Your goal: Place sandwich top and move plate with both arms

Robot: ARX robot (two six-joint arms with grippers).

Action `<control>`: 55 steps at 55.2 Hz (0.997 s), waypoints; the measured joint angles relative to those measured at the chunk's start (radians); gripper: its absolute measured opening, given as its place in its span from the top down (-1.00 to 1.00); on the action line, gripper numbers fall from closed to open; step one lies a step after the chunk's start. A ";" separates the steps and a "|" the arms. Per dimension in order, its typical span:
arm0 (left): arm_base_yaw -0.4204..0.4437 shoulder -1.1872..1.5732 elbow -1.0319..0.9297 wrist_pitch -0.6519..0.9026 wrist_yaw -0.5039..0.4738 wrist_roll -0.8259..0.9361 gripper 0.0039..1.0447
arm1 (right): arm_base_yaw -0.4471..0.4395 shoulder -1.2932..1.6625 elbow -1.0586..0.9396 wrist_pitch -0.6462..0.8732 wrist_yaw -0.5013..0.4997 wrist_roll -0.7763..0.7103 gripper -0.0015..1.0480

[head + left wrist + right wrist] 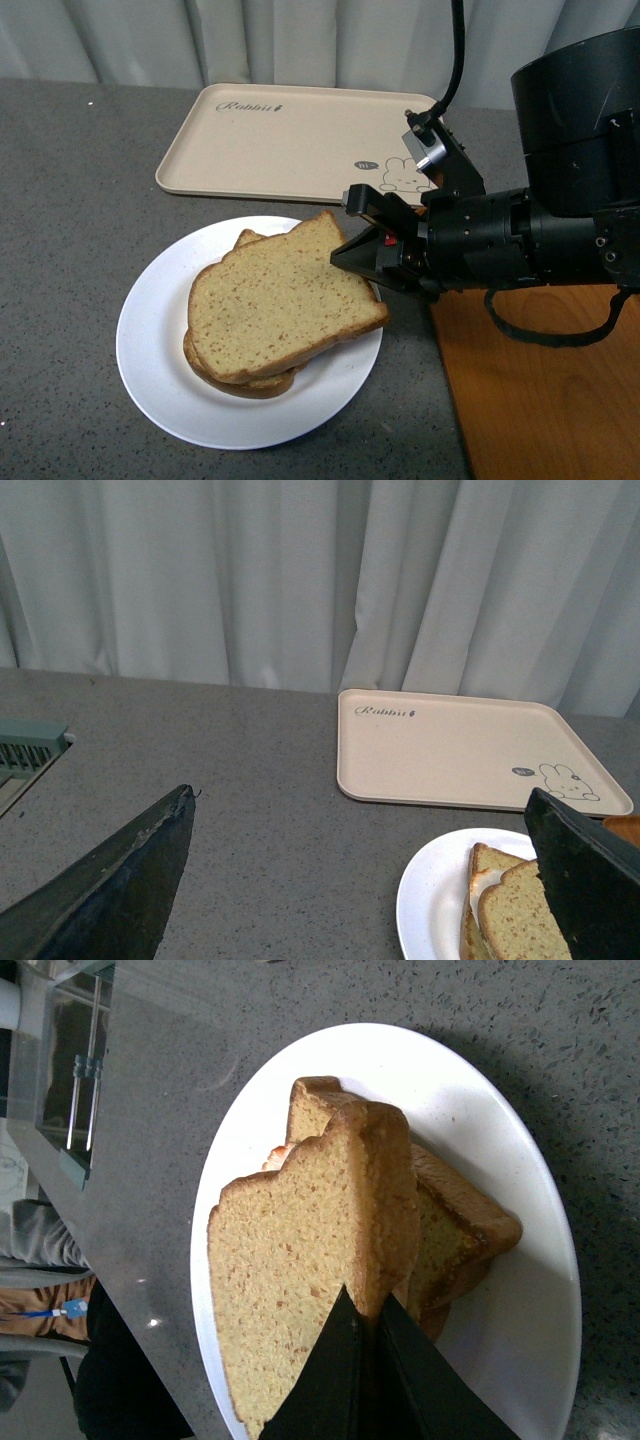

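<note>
Stretching across the whole scene is a grey speckled table [70, 250], closed off at the far side by pale, pleated curtains [300, 40]. A beige rectangular tray [290, 140] with a small rabbit drawing in one corner lies toward the back. An orange wood-grain tray [540, 390] sits at the robot's near right. Between them, just in front of the beige tray, stands the round white plate [160, 350]. The sandwich top [275, 300] lies on it over a lower slice [250, 385], whose rounded crust peeks out at the near edge. The top slice covers most of what is beneath it, and its right edge is tilted slightly upward. The right arm reaches in low from the right, roughly level with the table, with a black cable [458, 50] rising behind it. Its hand [345, 228] has its two dark fingers pinching the crust on the right edge of the sandwich top, as the right wrist view shows. The left hand [358, 795] appears only in its own wrist view. There its fingers [120, 880] are spread wide and grip nothing, above bare table to the left of the plate.
</note>
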 joint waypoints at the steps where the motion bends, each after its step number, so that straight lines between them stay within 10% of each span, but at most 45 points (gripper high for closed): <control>1: 0.000 0.000 0.000 0.000 0.000 0.000 -0.88 | 0.000 0.000 -0.001 0.000 0.000 -0.003 0.87; 19: 0.000 0.000 0.000 0.000 0.000 0.000 -0.89 | -0.110 -0.083 -0.107 0.014 0.024 -0.022 -0.16; 28: 0.000 0.000 0.000 0.000 0.000 0.000 -0.88 | -0.294 -0.361 -0.264 -0.043 0.225 -0.139 -0.86; 47: 0.000 0.000 0.000 0.000 0.000 0.000 -0.88 | -0.434 -0.655 -0.466 -0.054 0.412 -0.323 -0.83; 55: 0.000 0.000 0.000 0.000 0.000 0.000 -0.88 | -0.397 -0.549 -0.564 0.266 0.542 -0.425 -0.48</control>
